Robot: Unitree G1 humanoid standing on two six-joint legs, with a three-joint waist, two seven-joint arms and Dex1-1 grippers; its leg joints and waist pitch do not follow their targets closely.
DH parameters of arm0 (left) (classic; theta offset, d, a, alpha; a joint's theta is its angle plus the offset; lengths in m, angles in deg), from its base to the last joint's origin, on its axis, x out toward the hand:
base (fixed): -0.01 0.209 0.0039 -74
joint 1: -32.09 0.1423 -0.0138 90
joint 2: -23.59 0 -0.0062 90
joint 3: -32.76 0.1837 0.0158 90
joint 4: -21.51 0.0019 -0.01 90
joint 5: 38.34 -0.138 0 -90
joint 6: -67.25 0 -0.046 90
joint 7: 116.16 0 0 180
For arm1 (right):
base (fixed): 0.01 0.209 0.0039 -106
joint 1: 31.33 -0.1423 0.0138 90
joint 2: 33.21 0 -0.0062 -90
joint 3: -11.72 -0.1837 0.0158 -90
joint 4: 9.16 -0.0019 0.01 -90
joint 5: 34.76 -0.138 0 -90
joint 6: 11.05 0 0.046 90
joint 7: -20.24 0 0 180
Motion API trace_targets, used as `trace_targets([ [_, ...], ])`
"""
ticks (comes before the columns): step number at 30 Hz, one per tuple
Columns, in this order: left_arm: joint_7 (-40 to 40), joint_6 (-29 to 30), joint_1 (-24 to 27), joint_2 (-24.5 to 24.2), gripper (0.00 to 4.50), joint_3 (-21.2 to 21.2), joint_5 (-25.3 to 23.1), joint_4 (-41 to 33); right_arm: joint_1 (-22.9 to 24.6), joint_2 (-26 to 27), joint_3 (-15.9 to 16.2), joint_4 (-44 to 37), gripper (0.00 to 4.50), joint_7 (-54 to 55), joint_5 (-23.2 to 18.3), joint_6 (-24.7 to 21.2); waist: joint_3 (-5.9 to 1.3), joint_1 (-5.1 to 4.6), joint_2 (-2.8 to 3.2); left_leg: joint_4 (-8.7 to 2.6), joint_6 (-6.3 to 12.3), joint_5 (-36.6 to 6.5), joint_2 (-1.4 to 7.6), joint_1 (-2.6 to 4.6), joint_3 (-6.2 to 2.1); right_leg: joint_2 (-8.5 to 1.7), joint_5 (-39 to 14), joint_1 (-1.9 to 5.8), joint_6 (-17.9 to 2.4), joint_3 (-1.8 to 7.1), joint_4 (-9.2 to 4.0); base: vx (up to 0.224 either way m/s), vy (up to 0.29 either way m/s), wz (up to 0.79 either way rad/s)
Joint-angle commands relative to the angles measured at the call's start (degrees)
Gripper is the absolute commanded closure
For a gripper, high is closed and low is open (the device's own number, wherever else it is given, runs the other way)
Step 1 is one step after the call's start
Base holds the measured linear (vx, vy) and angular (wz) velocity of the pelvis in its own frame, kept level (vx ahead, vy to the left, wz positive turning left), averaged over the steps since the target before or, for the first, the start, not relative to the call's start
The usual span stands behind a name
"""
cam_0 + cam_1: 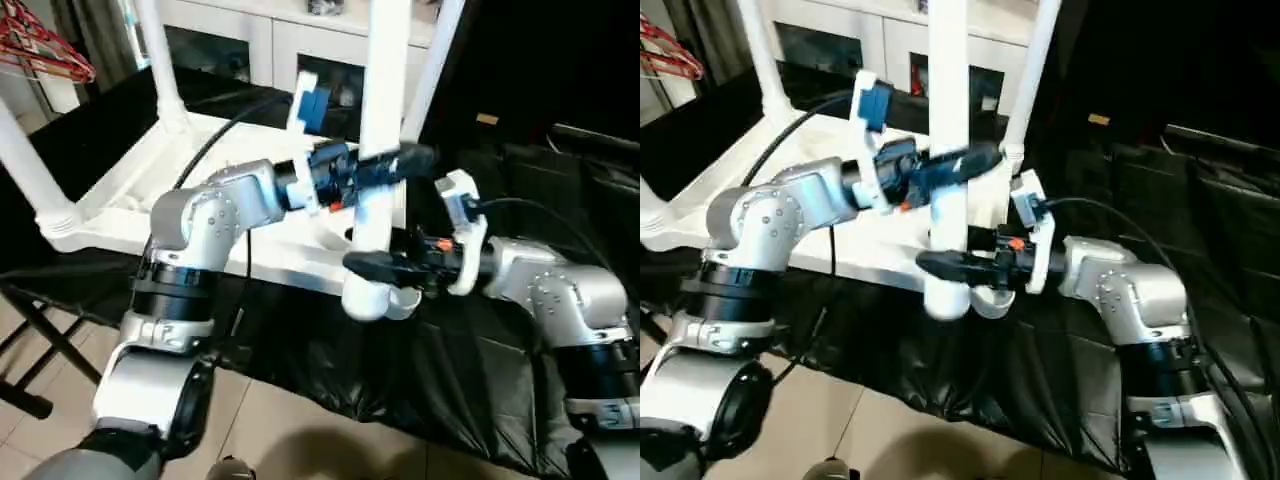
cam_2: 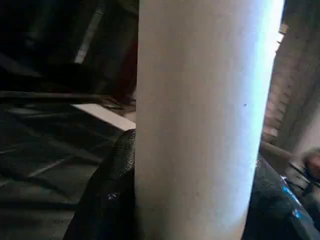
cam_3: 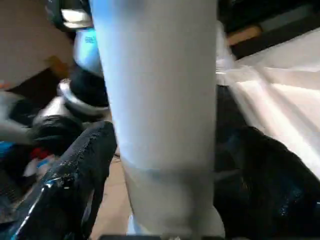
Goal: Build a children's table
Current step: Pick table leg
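From the head cameras, the small white plastic children's table (image 1: pixel 130 190) lies upside down on the black-draped surface (image 1: pixel 330 370), three long white tube legs already standing up from its corners. The fourth white tube leg (image 1: pixel 378 170) is held upright in the air beside the near corner socket (image 1: pixel 375 298). The left gripper (image 1: pixel 385 165) pinches this leg partway up; the right gripper (image 1: pixel 385 265) sits lower, near the socket, one finger passing in front of the tube. A white cabinet with glass doors (image 1: pixel 280 45) stands behind.

The left wrist camera shows the tube close up with black fingers (image 2: pixel 112 195) pressed on both sides, a firm clamp.

The right wrist camera shows the fingers (image 3: pixel 75 180) spread to either side of the tube, with a gap on at least one side.

My worry: if the leg isn't fully seated once it goes in, a single high grip could let it tilt and lever out of the socket, or tug the light table across the slick cloth.
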Motion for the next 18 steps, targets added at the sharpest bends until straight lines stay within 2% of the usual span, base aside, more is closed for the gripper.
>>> trace_targets([
  [1, 1.3, 0.2, 0.0, -0.2, 2.61, 1.0, 0.9, -1.4, -1.0, -1.2, 0.3, -1.4, 0.83, -1.6, -1.5, -1.0, -4.03, 0.01, -0.53, -3.91, 0.6, -9.8, -0.74, 0.28, 1.11, -1.51, -12.8, 4.13, -11.0, 1.04, -3.7, 0.0, 0.0, 0.0],
  [3, 2.0, -0.1, -0.1, -0.2, 2.61, 1.3, 0.6, -1.0, -0.8, -1.6, 1.0, -1.9, 1.04, -2.4, -1.9, -1.4, -4.11, 0.08, -0.54, -3.85, 0.28, -9.8, -0.78, 0.31, 1.1, -1.51, -14.2, 4.09, -10.1, 1.06, -3.87, 0.0, 0.0, 0.0],
  [7, 2.0, -0.4, -0.2, 0.2, 2.61, 1.0, 0.4, -0.5, -0.3, -1.4, 1.5, -2.1, 1.35, -2.7, -1.9, -1.6, -4.15, 0.08, -0.63, -3.83, 0.16, -9.3, -0.82, 0.2, 1.07, -1.48, -14.3, 4.05, -9.7, 1.02, -3.85, 0.0, 0.0, 0.0],
  [18, 1.7, -0.1, 0.1, 0.2, 2.62, 0.7, 1.0, -0.7, 1.0, -0.6, 2.2, -2.9, 2.31, -1.3, -2.6, -2.3, -4.37, 0.14, -0.64, -3.67, 0.44, -7.6, -0.91, 0.15, 1.1, -1.3, -10.2, 4.19, -11.1, 0.97, -3.33, 0.0, 0.0, 0.0],
])
